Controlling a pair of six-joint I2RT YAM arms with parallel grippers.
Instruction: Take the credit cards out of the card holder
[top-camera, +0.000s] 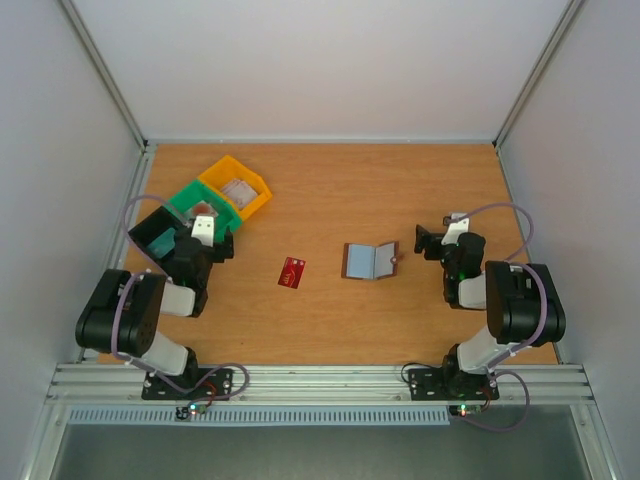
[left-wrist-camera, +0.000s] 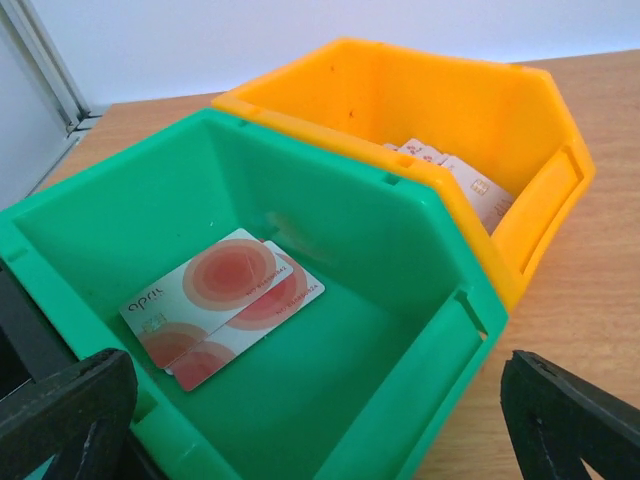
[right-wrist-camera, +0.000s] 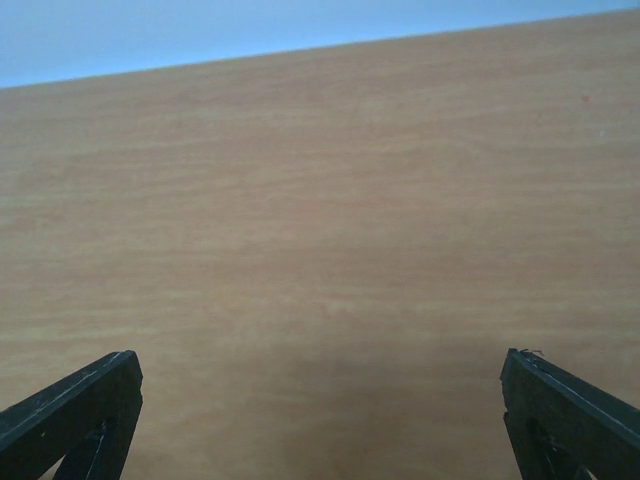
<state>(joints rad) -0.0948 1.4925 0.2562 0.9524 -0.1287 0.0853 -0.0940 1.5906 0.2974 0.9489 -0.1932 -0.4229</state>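
The card holder (top-camera: 368, 260) lies open on the table's middle, its pale grey-blue inside up. I cannot tell if cards sit in it. One red credit card (top-camera: 292, 271) lies flat on the table to its left. My left gripper (top-camera: 205, 228) is open and empty over the near rim of the green bin (left-wrist-camera: 440, 330), with its jaws wide apart in the left wrist view (left-wrist-camera: 320, 425). My right gripper (top-camera: 428, 243) is open and empty just right of the holder. In the right wrist view (right-wrist-camera: 320, 415) it shows only bare table.
The green bin (top-camera: 205, 205) holds two pale cards with red circles (left-wrist-camera: 220, 305). The yellow bin (top-camera: 238, 185) behind it holds several pale cards (left-wrist-camera: 455, 180). A dark bin (top-camera: 152, 235) stands at the far left. Walls enclose the table.
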